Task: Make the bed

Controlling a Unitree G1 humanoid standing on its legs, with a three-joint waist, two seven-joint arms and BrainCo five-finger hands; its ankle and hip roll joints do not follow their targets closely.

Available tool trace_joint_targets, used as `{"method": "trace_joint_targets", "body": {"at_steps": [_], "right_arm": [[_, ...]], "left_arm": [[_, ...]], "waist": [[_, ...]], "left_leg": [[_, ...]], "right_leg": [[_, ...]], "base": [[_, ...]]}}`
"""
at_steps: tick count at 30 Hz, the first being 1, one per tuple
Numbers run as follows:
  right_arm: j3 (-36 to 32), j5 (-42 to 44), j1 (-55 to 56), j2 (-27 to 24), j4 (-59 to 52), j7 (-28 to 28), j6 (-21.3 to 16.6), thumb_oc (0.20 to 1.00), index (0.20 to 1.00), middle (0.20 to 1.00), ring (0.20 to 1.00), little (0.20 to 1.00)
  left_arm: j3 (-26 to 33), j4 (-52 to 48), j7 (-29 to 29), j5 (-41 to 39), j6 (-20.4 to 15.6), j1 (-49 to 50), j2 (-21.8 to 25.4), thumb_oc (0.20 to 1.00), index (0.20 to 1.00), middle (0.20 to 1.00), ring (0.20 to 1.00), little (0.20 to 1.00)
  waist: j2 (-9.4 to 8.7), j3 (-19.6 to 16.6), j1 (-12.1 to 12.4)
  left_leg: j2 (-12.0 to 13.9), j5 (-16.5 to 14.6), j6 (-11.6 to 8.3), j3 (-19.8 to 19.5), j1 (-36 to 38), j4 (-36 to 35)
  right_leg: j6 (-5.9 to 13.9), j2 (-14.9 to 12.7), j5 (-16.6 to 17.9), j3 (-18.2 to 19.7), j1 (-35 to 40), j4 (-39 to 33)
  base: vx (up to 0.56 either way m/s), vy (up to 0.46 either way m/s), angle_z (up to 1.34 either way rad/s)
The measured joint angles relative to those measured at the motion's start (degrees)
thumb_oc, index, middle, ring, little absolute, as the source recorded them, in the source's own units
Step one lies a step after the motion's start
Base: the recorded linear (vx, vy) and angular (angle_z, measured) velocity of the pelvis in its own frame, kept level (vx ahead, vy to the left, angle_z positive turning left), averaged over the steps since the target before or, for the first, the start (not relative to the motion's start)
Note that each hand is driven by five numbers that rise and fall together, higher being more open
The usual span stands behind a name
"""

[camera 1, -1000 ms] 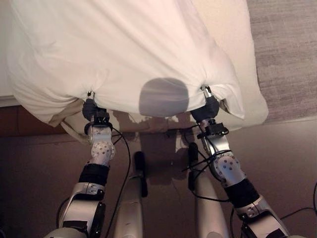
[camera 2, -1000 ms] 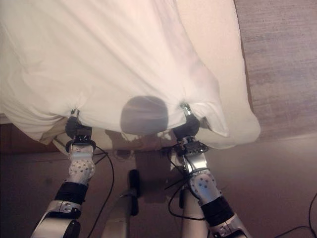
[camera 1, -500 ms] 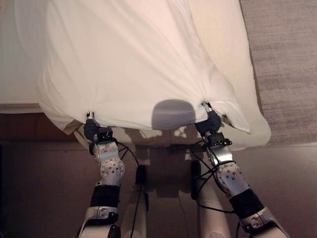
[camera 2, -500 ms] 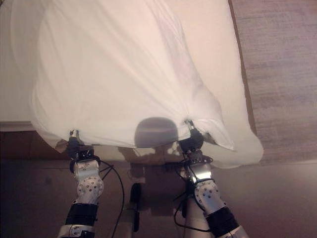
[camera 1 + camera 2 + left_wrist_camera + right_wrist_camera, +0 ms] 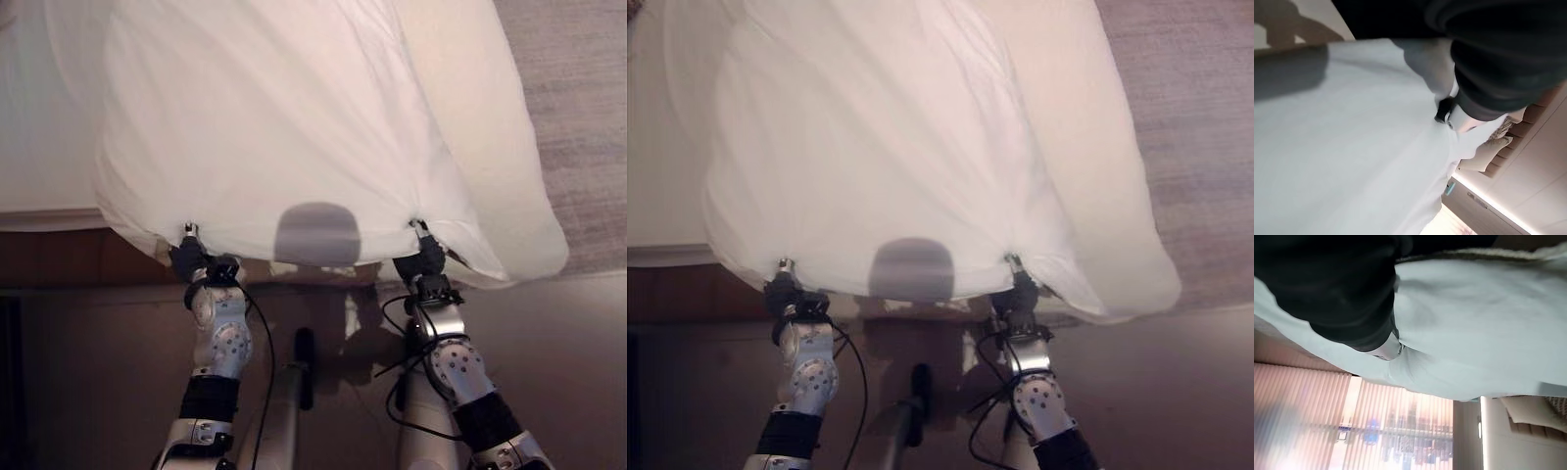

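A grey rug (image 5: 578, 117) lies right of the bed (image 5: 39, 147). The white duvet (image 5: 294, 127) drapes over its near edge — left hand (image 5: 188, 257) and right hand (image 5: 427, 257) each clench a bunched fold.

Duvet (image 5: 294, 127) — farther up the bed (image 5: 39, 147), flatter
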Motion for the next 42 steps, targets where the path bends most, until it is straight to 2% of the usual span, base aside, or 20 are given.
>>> {"method": "trace_joint_targets", "body": {"at_steps": [1, 3, 5, 10, 15, 16, 18, 22, 25, 26, 28, 29, 31, 32, 33, 34, 35, 37, 40, 42], "right_arm": [[0.23, -0.03, 0.42, -0.25, 0.22, -0.01, -0.11, 0.200, 0.200, 0.200, 0.200, 0.200], [0.41, -0.04, 1.00, -0.68, 0.35, -0.03, -0.57, 0.200, 0.200, 0.200, 0.200, 0.200], [0.45, -0.01, 0.89, -0.77, 0.77, 0.01, -0.95, 0.200, 0.200, 0.200, 0.200, 0.200], [0.45, 0.07, 0.05, -0.62, 3.09, 0.06, -1.03, 0.200, 0.200, 0.200, 0.200, 0.200], [-0.05, 0.05, -0.87, -1.41, 4.83, -0.16, -1.40, 0.200, 0.200, 0.200, 0.200, 0.200], [-0.06, 0.06, -1.16, -2.27, 4.78, -0.09, -1.51, 0.200, 0.200, 0.200, 0.200, 0.200], [-0.03, 0.06, -1.80, -2.57, 5.61, 0.01, -1.47, 0.200, 0.200, 0.200, 0.200, 0.200], [-0.19, 0.47, -1.35, -2.42, 6.29, 0.43, -1.59, 0.200, 0.200, 0.200, 0.200, 0.200], [-0.55, 1.26, -0.80, -1.50, 6.78, 0.78, -1.92, 0.200, 0.200, 0.200, 0.200, 0.200], [-0.55, 1.75, -0.85, -1.13, 6.75, 0.78, -2.08, 0.200, 0.200, 0.200, 0.200, 0.200], [-0.52, 1.99, -0.05, -1.29, 6.88, 1.36, -2.16, 0.200, 0.200, 0.200, 0.200, 0.200], [-0.71, 1.99, -0.44, -0.98, 6.95, 1.75, -2.42, 0.200, 0.200, 0.200, 0.200, 0.200], [-2.13, 2.08, 1.14, -1.48, 7.02, 1.83, -3.13, 0.200, 0.200, 0.200, 0.200, 0.200], [-2.92, 2.38, 1.61, -1.61, 6.70, 1.66, -3.31, 0.200, 0.200, 0.200, 0.200, 0.200], [-4.02, 2.57, 2.43, -1.86, 6.90, 1.73, -3.69, 0.200, 0.200, 0.200, 0.200, 0.200], [-3.89, 2.53, 2.30, -1.48, 8.12, 1.69, -3.62, 0.200, 0.200, 0.200, 0.200, 0.200], [-3.82, 2.52, 2.62, -1.10, 9.56, 1.67, -2.98, 0.200, 0.200, 0.200, 0.200, 0.200], [-3.58, 2.50, 3.32, -0.37, 9.22, 1.73, -2.62, 0.200, 0.200, 0.200, 0.200, 0.200], [-2.33, 1.41, 2.24, 0.15, 15.20, 2.76, -2.13, 0.200, 0.200, 0.200, 0.200, 0.200], [-2.30, 1.29, 1.01, 0.21, 19.74, 3.41, -1.50, 0.200, 0.200, 0.200, 0.200, 0.200]], "left_arm": [[-0.25, -0.41, 0.60, 0.18, 0.12, 0.54, -0.60, 0.200, 0.200, 0.200, 0.200, 0.200], [-0.37, -0.97, 1.41, 0.23, 0.49, 0.99, -0.66, 0.200, 0.200, 0.200, 0.200, 0.200], [-0.39, -1.86, 1.61, 0.21, 0.78, 1.33, -0.80, 0.200, 0.200, 0.200, 0.200, 0.200], [-0.34, -3.38, 1.52, -0.05, 1.14, 2.69, -1.06, 0.200, 0.200, 0.200, 0.200, 0.200], [-1.05, -2.06, 1.49, -0.10, 1.27, 1.88, -1.20, 0.200, 0.200, 0.200, 0.200, 0.200], [-1.09, -1.70, 1.36, -0.05, 1.45, 1.21, -1.34, 0.200, 0.200, 0.200, 0.200, 0.200], [-0.95, -1.70, 1.32, -0.02, 1.55, 1.29, -1.31, 0.200, 0.200, 0.200, 0.200, 0.200], [-0.94, -1.33, 1.36, 2.49, 1.98, 0.95, -1.53, 0.200, 0.200, 0.200, 0.200, 0.200], [-0.97, -0.56, 1.32, 4.51, 2.34, 0.96, -1.56, 0.200, 0.200, 0.200, 0.200, 0.200], [-0.99, 0.21, 1.27, 4.54, 2.40, 0.88, -1.56, 0.200, 0.200, 0.200, 0.200, 0.200], [-1.27, 1.44, 1.26, 4.72, 2.33, 1.37, -1.85, 0.200, 0.200, 0.200, 0.200, 0.200], [-1.40, 2.02, 1.27, 4.75, 2.33, 0.92, -1.93, 0.200, 0.200, 0.200, 0.200, 0.200], [-3.08, 4.26, 1.60, 4.73, 2.34, -0.32, -3.20, 0.200, 0.200, 0.200, 0.200, 0.200], [-4.41, 5.63, 1.74, 5.02, 2.36, -0.50, -3.59, 0.200, 0.200, 0.200, 0.200, 0.200], [-5.69, 7.97, 1.90, 5.67, 2.37, 0.20, -4.32, 0.200, 0.200, 0.200, 0.200, 0.200], [-5.65, 8.25, 2.07, 5.71, 2.31, 1.05, -4.42, 0.200, 0.200, 0.200, 0.200, 0.200], [-5.13, 8.42, 2.22, 5.86, 2.29, 2.05, -4.33, 0.200, 0.200, 0.200, 0.200, 0.200], [-4.68, 8.40, 2.37, 6.14, 2.29, 2.75, -4.49, 0.200, 0.200, 0.200, 0.200, 0.200], [-4.08, 10.03, 3.85, 7.24, 2.24, 3.22, -3.29, 0.200, 0.200, 0.200, 0.200, 0.200], [-4.03, 10.91, 4.59, 7.27, 2.41, 3.29, -3.35, 0.200, 0.200, 0.200, 0.200, 0.200]], "waist": [[-0.33, -0.07, -0.63], [-0.37, -0.08, -1.32], [-0.41, -0.19, -1.06], [-0.37, -0.22, -0.95], [-0.14, -0.37, -0.21], [-0.69, -0.50, -1.04], [-0.84, -0.52, -0.37], [-0.88, -0.55, -0.96], [-0.77, -0.60, -0.88], [-0.23, -0.97, -0.91], [1.38, -1.98, -0.98], [1.34, -2.51, -0.91], [1.31, -2.57, -1.35], [1.67, -2.67, -1.36], [1.94, -3.04, -1.52], [1.98, -3.35, -1.82], [1.92, -3.35, -0.54], [1.55, -3.65, 0.42], [1.13, -3.75, -1.07], [1.10, -3.78, -1.30]], "left_leg": [[-0.92, 0.65, 0.27, 0.38, 0.88, -1.50], [-2.12, 1.06, 0.14, -0.74, 1.92, -2.25], [-2.25, 2.07, -0.43, -0.96, 3.50, -4.72], [-2.04, 2.91, -1.01, -0.77, 4.35, -6.58], [-3.17, 2.93, -3.71, -4.12, 2.37, -0.05], [-3.61, 4.81, -5.53, -3.76, 1.29, 0.53], [-1.60, 2.35, -5.21, -9.26, 0.87, 2.02], [9.07, 1.60, -7.01, -15.07, 2.13, -2.87], [15.34, 1.63, -7.35, -13.05, 2.87, -9.35], [15.63, 1.70, -7.48, -11.41, 3.17, -10.48], [14.29, 1.91, -6.61, -10.34, 4.22, -9.02], [13.02, 4.16, -9.60, -11.56, 3.25, -8.33], [8.85, 4.17, -10.17, -7.49, -0.13, -3.79], [6.95, 3.98, -9.66, -6.25, -1.11, -1.52], [4.10, 2.90, -6.02, -3.03, -0.19, -2.05], [4.01, 2.23, -4.68, -0.47, -0.02, -1.58], [3.50, 1.40, -2.82, 2.59, 0.03, -0.58], [3.03, 2.06, -1.79, 3.63, 0.43, -1.33], [0.19, 3.27, 0.70, 2.42, 1.27, -3.75], [-0.37, 3.81, 1.44, 2.44, 2.05, -5.05]], "right_leg": [[-1.11, 4.34, -2.57, -0.55, 0.40, 1.71], [-2.94, 8.84, -4.72, 2.93, 1.87, 1.76], [-5.15, 8.34, -3.56, 1.99, 3.16, -0.20], [-5.78, 8.33, -3.35, 1.29, 3.11, -0.43], [-7.53, 7.02, -2.83, 1.69, 4.38, -0.46], [-12.15, 5.42, -2.47, 2.09, 4.55, -1.33], [-11.88, 5.46, -1.63, 3.57, 4.48, -2.10], [-10.84, 4.91, -2.19, 3.33, 3.53, -0.54], [-8.82, 4.24, -3.02, 2.60, 2.96, 1.46], [-7.57, 3.85, -2.94, 2.62, 2.87, 1.64], [-5.07, 3.29, -3.21, 2.87, 1.98, 2.66], [-4.04, 2.02, -3.15, 3.34, 0.94, 2.83], [-0.46, -3.94, -1.75, 2.99, 0.79, 0.69], [0.85, -6.27, -0.65, 2.63, 1.70, -1.42], [2.25, -9.97, 2.53, 2.92, 3.99, -6.07], [0.28, -11.16, 4.28, 1.63, 5.16, -10.54], [-1.60, -11.10, 5.96, -1.06, 7.65, -14.35], [0.17, -9.40, 6.42, -2.33, 9.32, -14.14], [2.44, -4.48, 3.73, -0.26, 10.02, -13.91], [1.18, -1.37, 2.94, 3.96, 9.89, -13.72]], "base": [[-0.03, 0.096, 0.03], [-0.03, 0.009, 0.24], [-0.01, 0.006, 0.05], [-0.06, -0.024, -0.03], [-0.05, 0.033, 0.05], [-0.01, 0.109, 0.10], [-0.01, 0.126, -0.06], [0.01, 0.215, 0.04], [-0.04, 0.589, 0.04], [-0.10, 0.539, -0.03], [-0.08, 0.508, -0.19], [-0.07, 0.626, -0.12], [-0.02, 0.755, 0.31], [0.00, 0.728, 0.34], [-0.02, 0.389, -0.03], [-0.06, 0.538, -0.55], [-0.09, 0.453, -0.65], [-0.07, 0.401, -0.44], [-0.04, 0.259, -0.05], [-0.04, 0.117, 0.06]]}}
